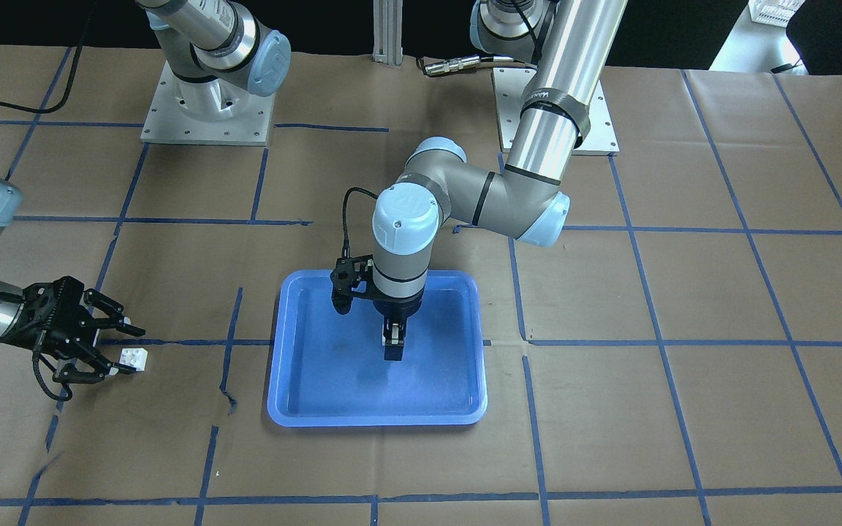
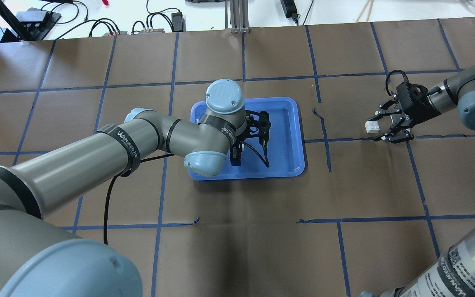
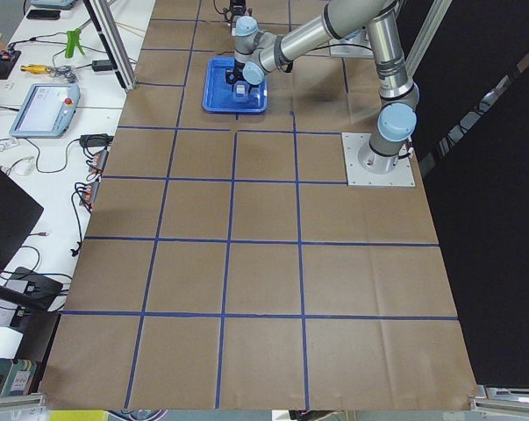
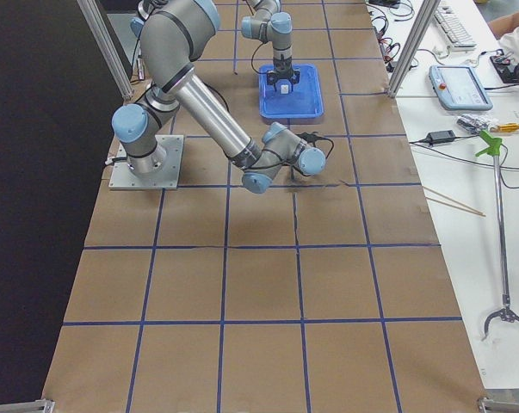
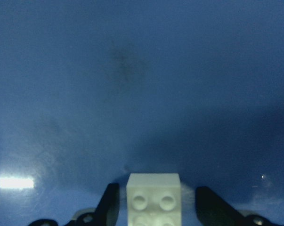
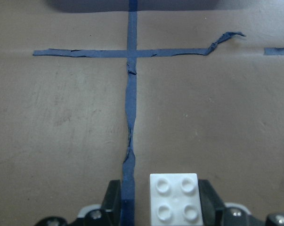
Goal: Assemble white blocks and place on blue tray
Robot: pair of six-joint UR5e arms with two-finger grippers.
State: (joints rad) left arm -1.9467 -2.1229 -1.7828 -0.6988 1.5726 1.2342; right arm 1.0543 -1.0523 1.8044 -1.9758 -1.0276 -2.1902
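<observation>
The blue tray [image 1: 333, 383] lies mid-table and also shows in the overhead view [image 2: 289, 123]. My left gripper [image 1: 392, 351] points straight down into it, low over the tray floor. One white block [image 5: 153, 200] stands between its fingers, studs towards the camera, with a narrow gap on each side, so the jaws look open. The other white block [image 1: 134, 359] lies on the brown paper well to the tray's side. My right gripper [image 1: 131, 352] is open and tilted steeply downward around it. In the right wrist view that block [image 6: 174, 200] sits close to one finger [image 6: 206, 197].
Blue tape lines [image 6: 129, 117] form a grid on the brown paper. The two arm base plates [image 1: 207, 109] [image 1: 604, 124] stand at the robot's side. My left arm's elbow [image 1: 538, 212] hangs behind the tray. Tablets and cables [image 3: 49, 110] lie on a side bench.
</observation>
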